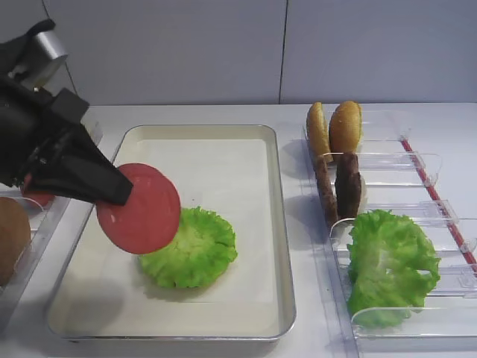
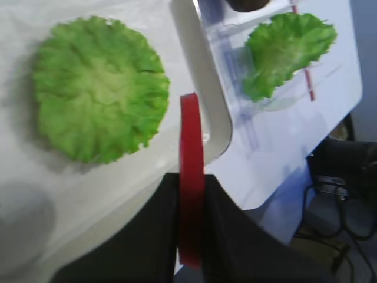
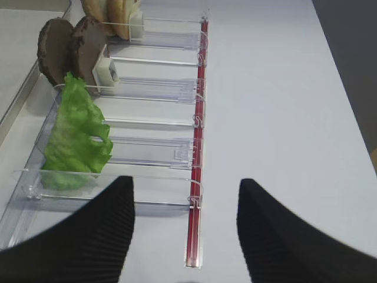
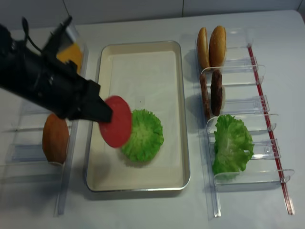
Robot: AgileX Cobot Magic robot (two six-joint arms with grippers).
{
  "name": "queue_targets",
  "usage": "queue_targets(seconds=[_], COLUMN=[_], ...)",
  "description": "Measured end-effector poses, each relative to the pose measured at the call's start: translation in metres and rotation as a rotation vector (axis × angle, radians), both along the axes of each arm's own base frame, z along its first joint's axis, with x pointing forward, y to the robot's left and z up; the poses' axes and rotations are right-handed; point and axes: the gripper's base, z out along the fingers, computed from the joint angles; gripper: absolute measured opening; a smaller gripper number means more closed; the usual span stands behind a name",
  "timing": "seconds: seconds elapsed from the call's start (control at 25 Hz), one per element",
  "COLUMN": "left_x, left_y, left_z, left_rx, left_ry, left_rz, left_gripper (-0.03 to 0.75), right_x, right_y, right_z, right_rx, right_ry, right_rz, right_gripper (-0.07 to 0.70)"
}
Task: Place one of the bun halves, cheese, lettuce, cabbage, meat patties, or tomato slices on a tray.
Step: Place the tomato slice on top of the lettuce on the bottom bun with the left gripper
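From the high front view, the tray (image 1: 279,224) holds one flat lettuce rosette (image 1: 190,250) on its paper liner, toward the near half. The left gripper (image 1: 123,192) is clamped on a tomato slice (image 1: 141,209), held tilted in the air over the tray's left side, its lower edge overlapping the rosette from this angle (touching or not, I cannot tell). To the right, a clear rack (image 1: 417,160) carries two bun halves (image 1: 335,128) on edge at the back, two patties (image 1: 339,186) behind the next divider, and a big lettuce bunch (image 1: 391,265) nearest.

The right wrist view shows the same rack lengthwise with a red strip (image 3: 197,147) along its far edge, something the front view also gives. The right gripper (image 3: 185,227) hangs over bare table with its two black fingers (image 3: 100,236) standing well apart, holding nothing.

The left wrist view looks down the slice edge-on, pinched between the dark fingers (image 2: 147,236), with the rosette below left and the tray's rim just beyond.

The overhead view better shows the left racks: another bun half (image 4: 55,138) and a yellow cheese slice (image 4: 71,52) behind the arm.
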Motion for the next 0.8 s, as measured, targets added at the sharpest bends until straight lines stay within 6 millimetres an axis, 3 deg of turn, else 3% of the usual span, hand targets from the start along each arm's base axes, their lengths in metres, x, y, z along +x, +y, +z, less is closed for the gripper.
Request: queue_targets(seconds=[0.24, 0.8], left_x=[-0.005, 0.027], left_y=[-0.012, -0.024], left_z=[-0.021, -0.075], left_rx=[-0.210, -0.304], left_ry=[0.003, 0.109], left_rz=[-0.024, 0.111], left_gripper=[0.078, 0.078], right_x=[0.000, 0.000], right_y=[0.000, 0.000], right_z=[0.000, 0.000], right_rx=[0.000, -0.003], right_ry=[0.000, 0.000], right_rz=[0.000, -0.002], right_gripper=[0.389, 0.389])
